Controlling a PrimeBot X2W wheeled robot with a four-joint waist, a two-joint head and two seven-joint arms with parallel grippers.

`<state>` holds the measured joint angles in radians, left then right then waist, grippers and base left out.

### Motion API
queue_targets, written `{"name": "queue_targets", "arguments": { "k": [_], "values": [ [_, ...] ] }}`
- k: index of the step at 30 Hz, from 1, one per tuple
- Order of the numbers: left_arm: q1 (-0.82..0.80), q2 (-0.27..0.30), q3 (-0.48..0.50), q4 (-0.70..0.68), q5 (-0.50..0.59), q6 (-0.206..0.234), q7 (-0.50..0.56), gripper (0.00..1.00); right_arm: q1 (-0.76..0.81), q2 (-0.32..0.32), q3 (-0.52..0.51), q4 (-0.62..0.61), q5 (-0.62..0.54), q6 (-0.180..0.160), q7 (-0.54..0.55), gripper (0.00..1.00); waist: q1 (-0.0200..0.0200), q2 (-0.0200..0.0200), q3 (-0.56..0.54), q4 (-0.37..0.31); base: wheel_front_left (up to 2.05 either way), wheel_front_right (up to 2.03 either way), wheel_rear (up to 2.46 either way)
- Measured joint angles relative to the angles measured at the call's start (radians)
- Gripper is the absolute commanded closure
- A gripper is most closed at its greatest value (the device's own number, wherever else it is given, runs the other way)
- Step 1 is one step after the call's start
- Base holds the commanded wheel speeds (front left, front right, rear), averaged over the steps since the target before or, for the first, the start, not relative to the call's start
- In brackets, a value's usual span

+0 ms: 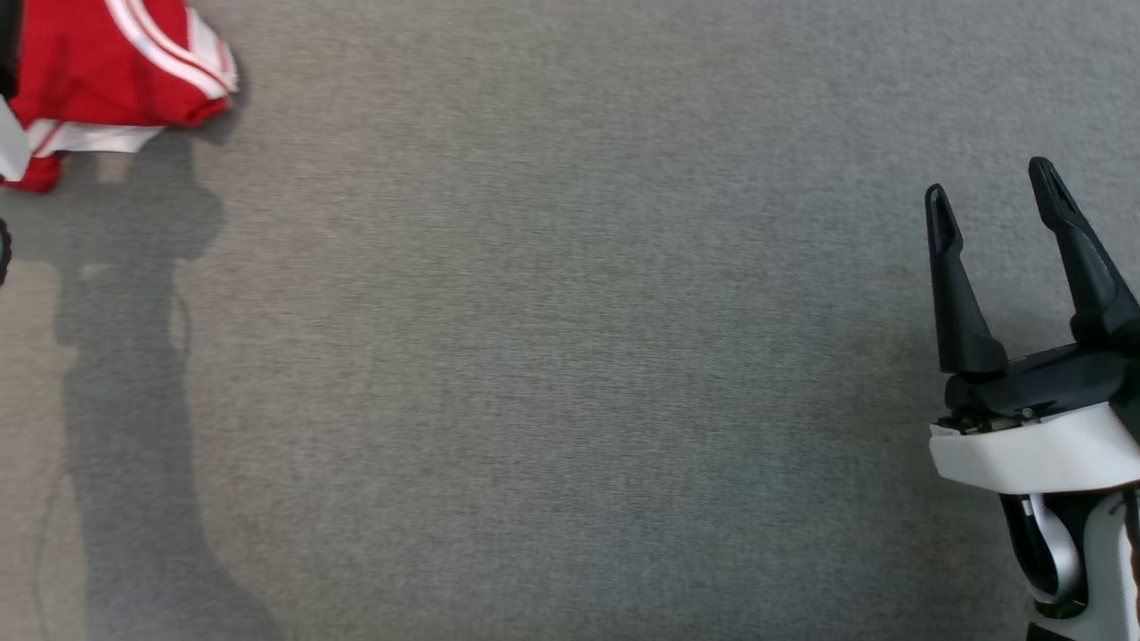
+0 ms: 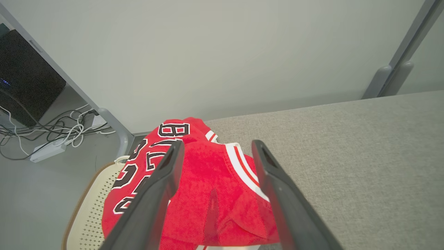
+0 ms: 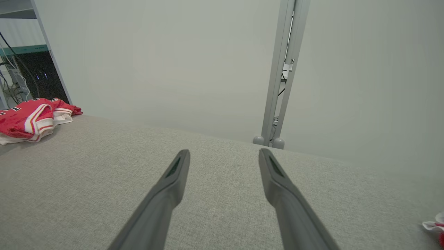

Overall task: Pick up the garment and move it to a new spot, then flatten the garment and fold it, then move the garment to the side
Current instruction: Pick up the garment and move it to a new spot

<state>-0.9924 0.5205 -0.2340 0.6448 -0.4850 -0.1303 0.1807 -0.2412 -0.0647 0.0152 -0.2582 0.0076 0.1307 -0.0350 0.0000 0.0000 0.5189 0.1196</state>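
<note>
At the bench's far left corner lies the garment [image 1: 107, 71], a red jersey with white stripes, bunched rather than flat. From the head view only part of it shows, at the top left. A long arm-shaped shadow [image 1: 134, 401] falls down the grey bench [image 1: 570, 356] below it.

Seen from the left wrist, the left fingers [image 2: 163, 180] stand apart, one on each side of the garment [image 2: 208, 187] and above it. Whether they touch the cloth I cannot tell, and nothing is clamped between them. The black-and-white lettering faces the left side of that view, and that part reaches past the bench edge, over a cream perforated surface [image 2: 86, 208] with a wooden rim (what it is I cannot tell). Beyond, on the floor, lie tangled cables [image 2: 59, 128], a white power strip [image 2: 47, 151] and a dark cabinet [image 2: 24, 76].

Well apart from all this, the right fingers [image 1: 957, 285] show at the right of the head view, spread wide with nothing between them, above bare bench. The right wrist view shows the same fingers [image 3: 166, 194] apart, the garment [image 3: 27, 119] far off at its left edge, and a grey post [image 3: 282, 69] against the pale wall. A small red and white scrap [image 3: 435, 225] shows at that view's lower right edge, too cut off to identify.
</note>
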Motion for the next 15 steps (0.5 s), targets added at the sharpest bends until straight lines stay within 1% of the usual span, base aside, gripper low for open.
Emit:
{"name": "queue_targets", "arguments": {
  "k": [7, 15],
  "values": [
    [-0.010, 0.022, -0.040, 0.121, -0.038, 0.000, 0.048, 0.00, 0.008, -0.005, -0.008, -0.076, -0.010, 0.000, 0.011, 0.00, 0.0000, 0.0000, 0.052, -0.073, 0.00, 0.00, 0.00],
    [-0.018, 0.037, -0.067, 0.215, -0.045, 0.000, 0.108, 0.00, 0.021, -0.006, -0.005, -0.097, -0.009, 0.000, 0.019, 0.00, 0.0000, 0.0000, 0.061, -0.095, 0.00, 0.00, 0.00]
  ]
}}
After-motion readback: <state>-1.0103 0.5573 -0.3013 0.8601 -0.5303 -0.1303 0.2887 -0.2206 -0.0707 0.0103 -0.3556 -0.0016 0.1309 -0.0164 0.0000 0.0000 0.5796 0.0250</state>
